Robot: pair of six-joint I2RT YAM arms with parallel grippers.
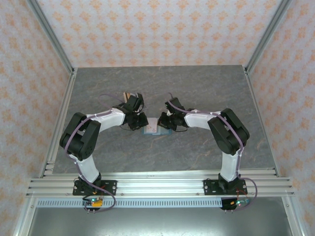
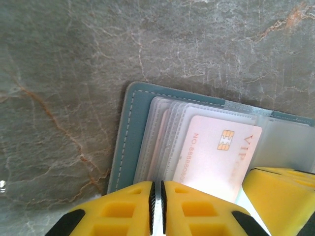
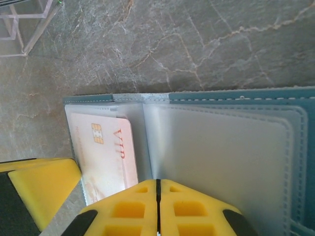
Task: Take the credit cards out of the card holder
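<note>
L claw (image 2: 156,209) & R claw (image 3: 158,206) pinched shut at card holder (image 2: 129,132) on marble table (image 2: 74,59), pale card (image 2: 216,155) sleeved.

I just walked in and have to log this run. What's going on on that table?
Two robot arms are working on an open teal card holder lying flat on the marbled table. The left gripper is closed at the left side of one panel. The right gripper is closed on the clear sleeves near the crease. Both appear to pinch it. A pale pinkish card marked VIP sits in its sleeve, not yet taken out.
</note>
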